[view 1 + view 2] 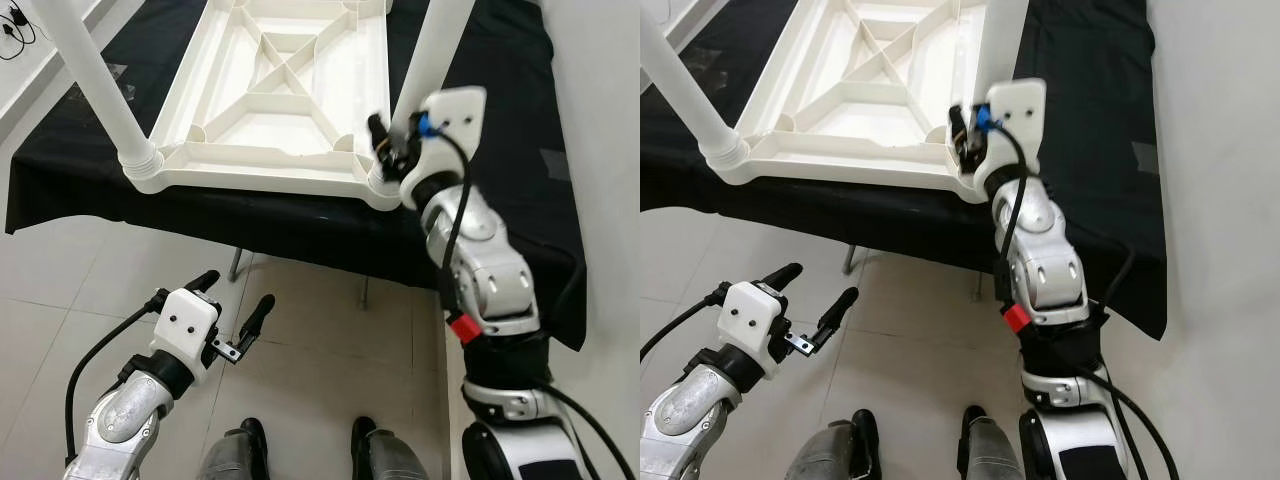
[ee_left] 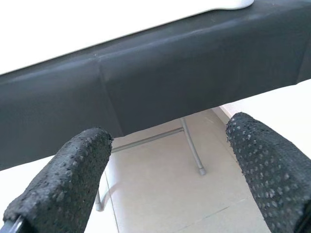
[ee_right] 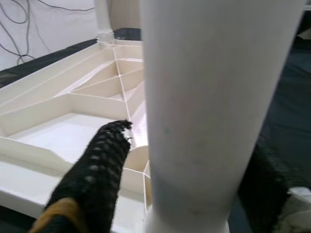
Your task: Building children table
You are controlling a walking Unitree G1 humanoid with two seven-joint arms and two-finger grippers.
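Observation:
A white plastic table top point(image 1: 260, 182) lies upside down on a black-covered table point(image 1: 300, 225). White legs stand up from its corners: one at the near left point(image 1: 95, 75), one at the near right point(image 1: 432, 50). My right gripper point(image 1: 385, 145) is at the base of the near right leg point(image 3: 214, 107). Its fingers point(image 3: 95, 179) straddle the leg, with a narrow gap showing on one side; the other finger is partly hidden behind the leg. My left gripper point(image 1: 238, 290) is open and holds nothing, just above table-top height in front of the table.
The black cloth point(image 2: 170, 73) drapes over the table's front edge, with thin metal table legs point(image 2: 192, 145) beneath it. Pale floor tiles point(image 1: 320, 330) lie in front. A white wall point(image 1: 600, 80) runs along the right. Cables point(image 1: 15, 35) lie at the far left.

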